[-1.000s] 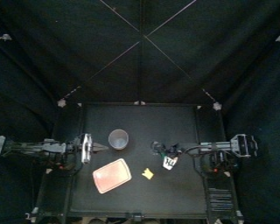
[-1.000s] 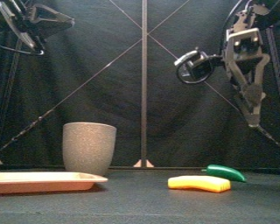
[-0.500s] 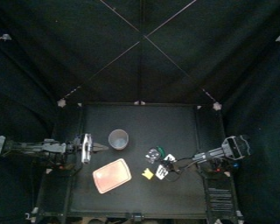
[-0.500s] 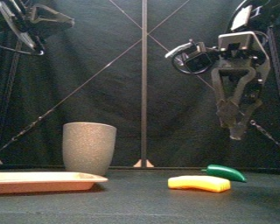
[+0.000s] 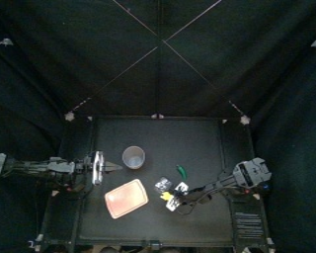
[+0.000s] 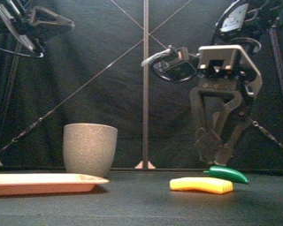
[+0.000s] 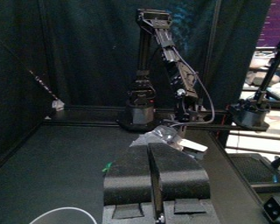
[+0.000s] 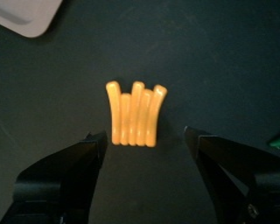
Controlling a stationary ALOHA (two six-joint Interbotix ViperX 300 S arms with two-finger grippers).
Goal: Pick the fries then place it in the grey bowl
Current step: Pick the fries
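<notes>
On the table (image 5: 200, 138), a little right of its middle and toward the front, the fries (image 8: 136, 114) are lying flat and untouched, so no part of the task is done yet. I am hovering my right gripper (image 8: 145, 138) directly over them with the jaws spread wide, one at each side of the yellow bundle and neither touching it. From the front, the tips are hanging just above the toy. A green toy (image 6: 226, 174) is lying near the fries, toward the back, and I am judging it clear of my descent. What I am counting as left: lowering, closing on the fries, lifting, carrying them past the pink tray (image 6: 38, 183) to the grey bowl (image 6: 89, 147), which is standing upright well apart, and releasing inside. My left gripper (image 7: 156, 157) is resting at the table's left side, jaws pressed together on nothing.
</notes>
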